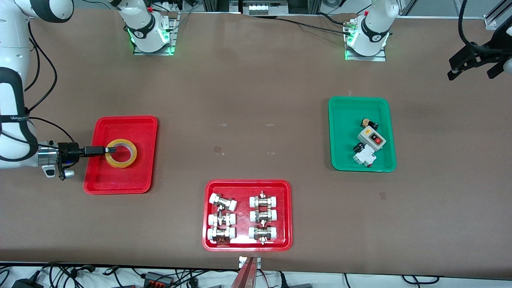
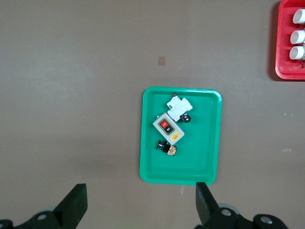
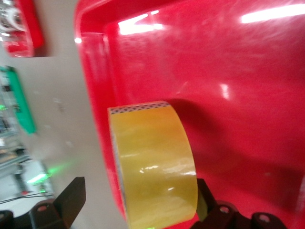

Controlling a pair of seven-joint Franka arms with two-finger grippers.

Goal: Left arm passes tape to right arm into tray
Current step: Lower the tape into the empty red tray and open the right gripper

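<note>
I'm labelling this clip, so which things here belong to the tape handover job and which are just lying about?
Job: tape, plain red tray, right gripper at the tape, left gripper open, high over the table.
Lying about: green tray of parts, red tray of fittings.
</note>
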